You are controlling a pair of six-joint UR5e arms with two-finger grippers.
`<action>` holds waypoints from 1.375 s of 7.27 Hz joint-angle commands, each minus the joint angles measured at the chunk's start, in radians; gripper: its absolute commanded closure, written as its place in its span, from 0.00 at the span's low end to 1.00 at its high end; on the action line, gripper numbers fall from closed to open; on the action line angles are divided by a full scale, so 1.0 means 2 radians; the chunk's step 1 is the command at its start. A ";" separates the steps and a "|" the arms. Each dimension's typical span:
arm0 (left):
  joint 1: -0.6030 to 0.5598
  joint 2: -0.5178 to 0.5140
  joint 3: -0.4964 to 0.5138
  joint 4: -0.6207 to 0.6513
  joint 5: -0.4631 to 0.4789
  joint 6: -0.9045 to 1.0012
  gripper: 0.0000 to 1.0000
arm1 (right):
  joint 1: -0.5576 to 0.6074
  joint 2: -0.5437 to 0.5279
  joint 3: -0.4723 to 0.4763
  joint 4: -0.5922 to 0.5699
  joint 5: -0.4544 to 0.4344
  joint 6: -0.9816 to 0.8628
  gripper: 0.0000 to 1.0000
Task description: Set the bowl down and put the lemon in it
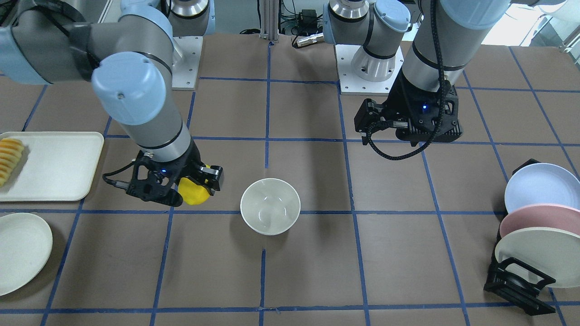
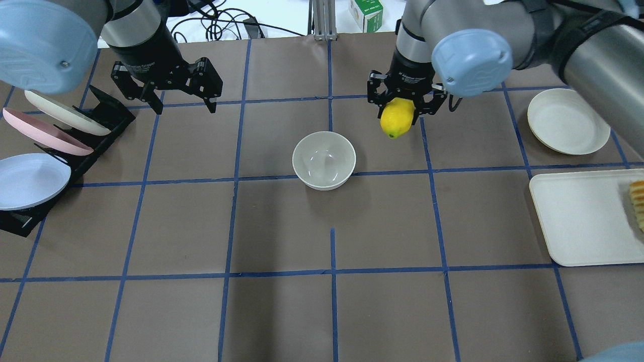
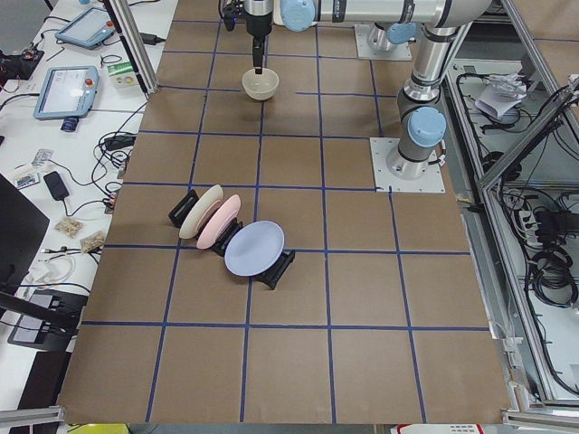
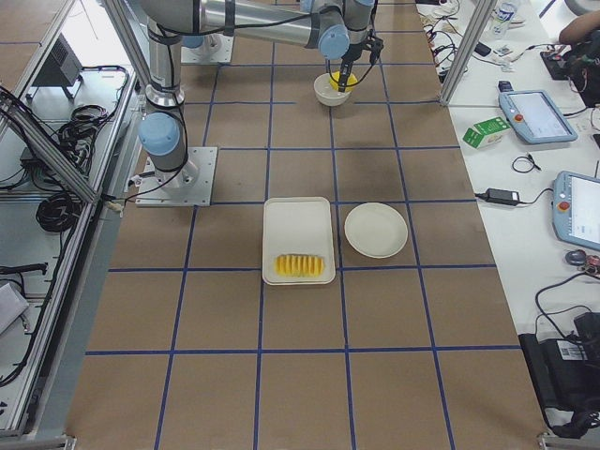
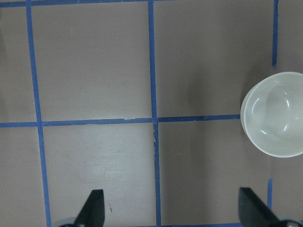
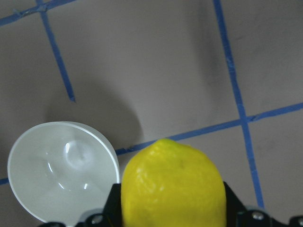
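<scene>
The off-white bowl (image 2: 324, 160) stands upright and empty at the table's middle; it also shows in the front view (image 1: 270, 206), the left wrist view (image 5: 277, 113) and the right wrist view (image 6: 61, 170). My right gripper (image 2: 400, 113) is shut on the yellow lemon (image 2: 396, 117) and holds it above the table, beside the bowl toward the robot's right and a little farther out. The lemon shows in the front view (image 1: 194, 192) and fills the bottom middle of the right wrist view (image 6: 173, 184). My left gripper (image 2: 183, 103) is open and empty, above the table left of the bowl.
A black rack (image 2: 75, 151) with cream, pink and pale blue plates stands at the left. A flat white plate (image 2: 567, 120) and a white tray (image 2: 578, 216) with sliced orange-yellow food (image 2: 637, 201) lie at the right.
</scene>
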 commanded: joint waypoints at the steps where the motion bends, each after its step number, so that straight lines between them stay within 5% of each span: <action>1: 0.001 -0.004 0.005 -0.017 0.000 0.000 0.00 | 0.043 0.038 -0.001 -0.067 0.007 0.007 1.00; 8: 0.011 -0.007 -0.002 -0.013 -0.005 0.008 0.00 | 0.096 0.121 -0.024 -0.102 0.007 0.003 0.99; 10: 0.011 -0.008 -0.002 -0.013 -0.005 0.009 0.00 | 0.095 0.124 -0.024 -0.103 0.006 0.006 0.00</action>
